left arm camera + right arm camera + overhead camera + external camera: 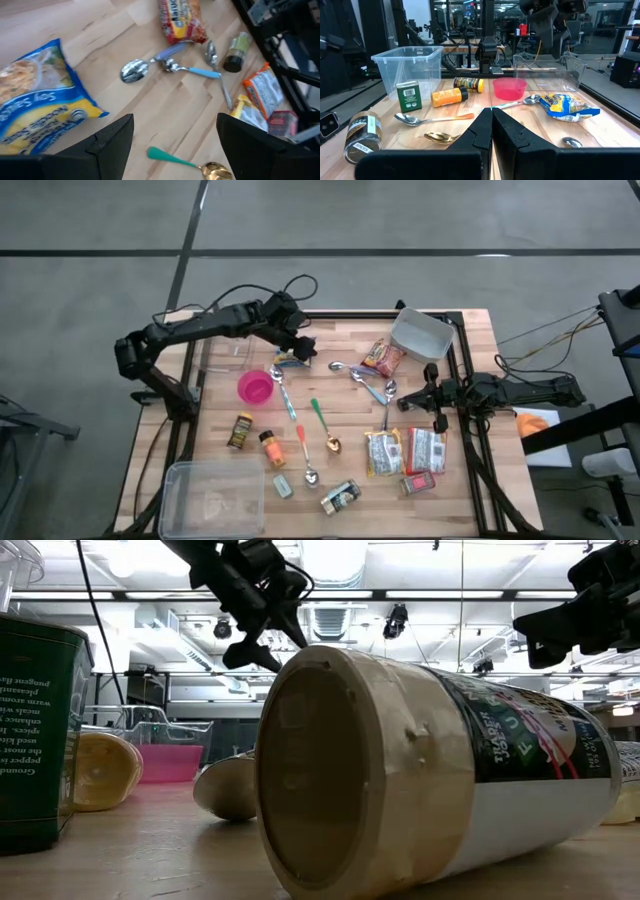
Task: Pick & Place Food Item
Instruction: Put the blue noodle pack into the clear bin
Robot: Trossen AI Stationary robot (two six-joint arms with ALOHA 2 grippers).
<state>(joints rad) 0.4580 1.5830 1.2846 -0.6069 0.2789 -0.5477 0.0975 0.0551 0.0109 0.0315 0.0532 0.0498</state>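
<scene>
A blue and yellow food packet (292, 361) lies flat on the wooden table toward its far left; it also shows in the left wrist view (35, 105) and the right wrist view (567, 106). My left gripper (301, 344) hangs open in the air just above and beside it, slanting down, with a green-handled spoon on the table below, between its fingers (175, 125). It touches nothing. A red noodle packet (383, 358) lies farther right. My right gripper (415, 400) waits shut and level at the table's right side (491, 117).
A pink bowl (255, 388), several spoons (372, 385) and spice jars (240, 431) are scattered over the table. More packets (405, 452) lie near right. Clear bins stand at the near left (213, 495), far left (225, 352) and far right (422, 333). A jar (430, 780) lies before the low camera.
</scene>
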